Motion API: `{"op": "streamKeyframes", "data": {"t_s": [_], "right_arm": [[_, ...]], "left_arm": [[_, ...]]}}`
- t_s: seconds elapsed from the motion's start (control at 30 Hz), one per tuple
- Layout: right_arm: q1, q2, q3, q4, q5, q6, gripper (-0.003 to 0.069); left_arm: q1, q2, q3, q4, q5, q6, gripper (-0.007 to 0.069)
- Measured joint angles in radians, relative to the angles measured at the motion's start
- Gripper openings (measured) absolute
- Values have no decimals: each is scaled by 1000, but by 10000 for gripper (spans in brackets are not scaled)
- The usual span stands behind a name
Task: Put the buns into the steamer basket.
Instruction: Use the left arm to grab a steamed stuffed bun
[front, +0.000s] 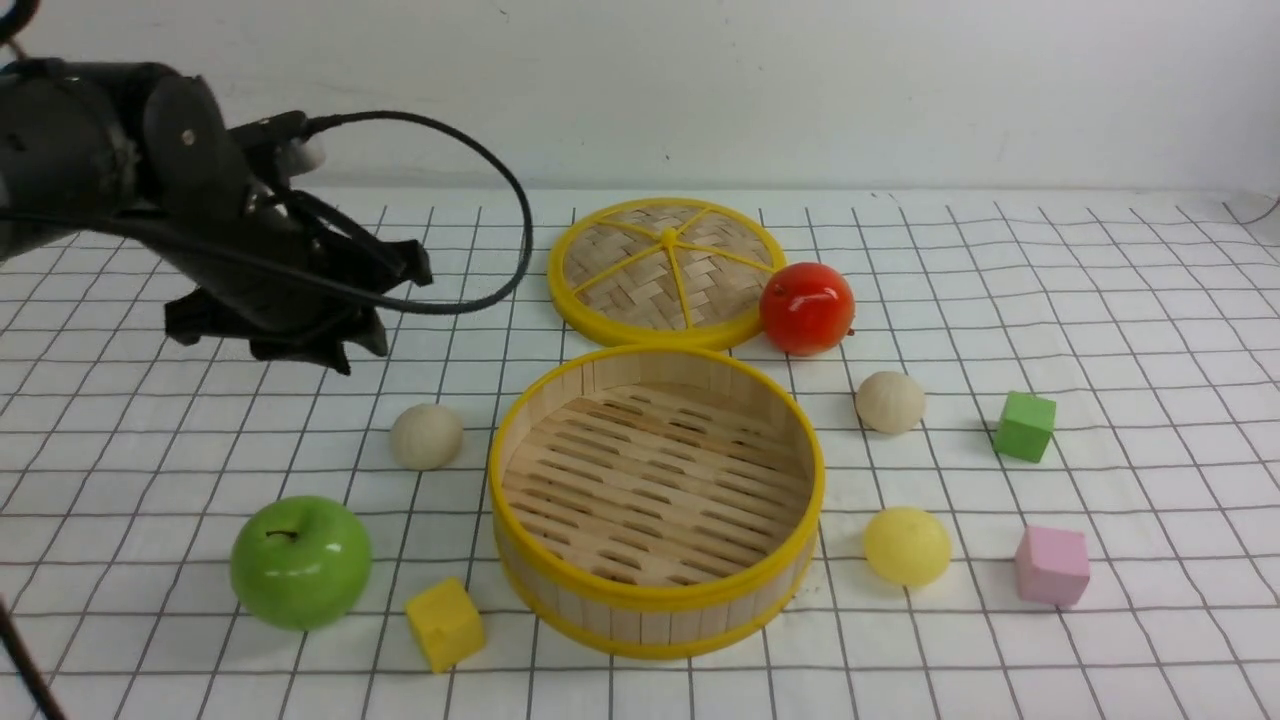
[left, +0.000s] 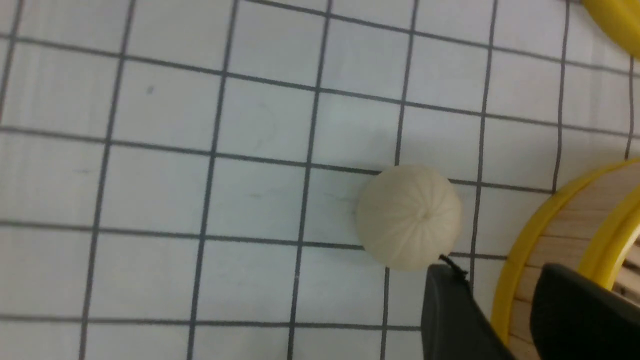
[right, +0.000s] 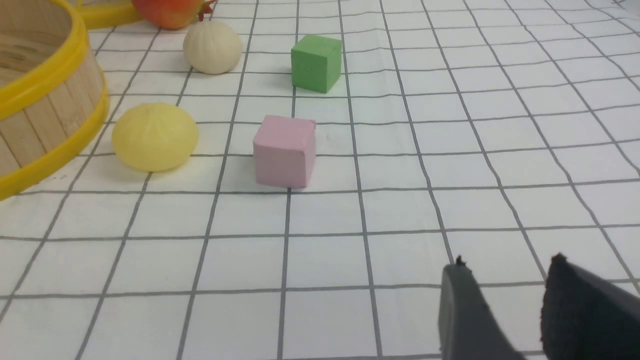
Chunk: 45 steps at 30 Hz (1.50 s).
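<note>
Pretty sure this is a robotics lab bench, not anybody's kitchen. The whole work surface is a white cloth (front: 1100, 300) printed with a dark grid, the kind you'd use for lining things up, and behind it there's just a bare white wall (front: 800, 90). A black robot arm (front: 120, 170) trailing a loose cable (front: 528, 240) hangs in at about 10 o'clock of the front view. The stuff laid out looks like props. Going round the steamer basket (front: 655, 598), there's a glossy green apple (front: 300, 563) at 9 o'clock, a shiny red fruit (front: 806, 308) at 1 o'clock, a yellow cube (front: 445, 624) at 8 o'clock, and a green cube (front: 1024, 426) and pink cube (front: 1051, 565) out around 3 o'clock.
</note>
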Motion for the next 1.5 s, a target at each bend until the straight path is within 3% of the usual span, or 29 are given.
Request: {"op": "streamKeyframes", "data": {"t_s": [0.17, 0.43, 1.0, 1.17, 1.27, 1.5], "right_arm": [[0, 0, 0, 0, 0, 0, 241], [0, 0, 0, 0, 0, 0, 241], [0, 0, 0, 0, 0, 0, 241], [0, 0, 0, 0, 0, 0, 241], [0, 0, 0, 0, 0, 0, 241], [0, 0, 0, 0, 0, 0, 241]], "left_arm": [[-74, 97, -109, 81, 79, 56, 238], [-106, 227, -190, 249, 138, -98, 238], [-105, 317, -197, 291, 76, -114, 228], [-105, 317, -198, 294, 77, -114, 135], [-105, 308, -198, 299, 85, -95, 9], [-105, 207, -219, 274, 133, -41, -12]]}}
